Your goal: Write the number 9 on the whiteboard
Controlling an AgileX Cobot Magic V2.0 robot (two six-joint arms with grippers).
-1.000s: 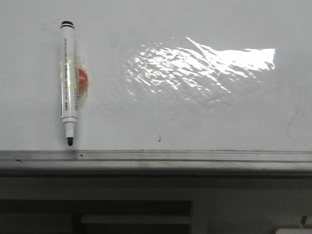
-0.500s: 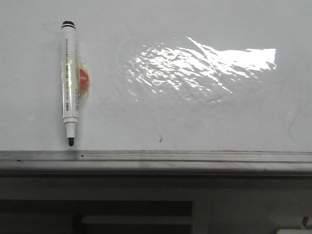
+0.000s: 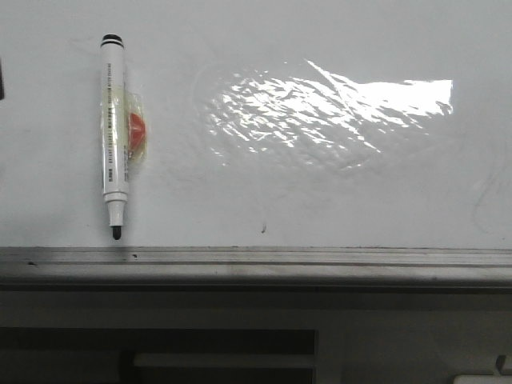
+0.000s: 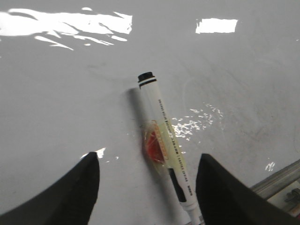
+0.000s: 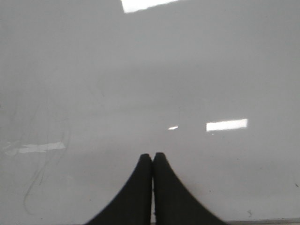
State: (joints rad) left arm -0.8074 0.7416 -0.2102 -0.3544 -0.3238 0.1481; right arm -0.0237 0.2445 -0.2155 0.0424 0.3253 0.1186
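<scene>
Along the bottom of the front frame, a grey metal rail (image 3: 256, 260) borders the glossy white whiteboard (image 3: 320, 192), which bears no drawn figure, only a tiny dark speck (image 3: 263, 229) at lower centre. At the left lies a white marker pen (image 3: 112, 136), uncapped tip toward the rail, with an orange-red patch under clear tape (image 3: 134, 132) against its barrel. Further up, wrinkled glare (image 3: 336, 108) shines. The left tool (image 4: 147, 187) hangs wide open over the marker, holding nothing; the right tool (image 5: 152, 159) is fully closed, empty.
</scene>
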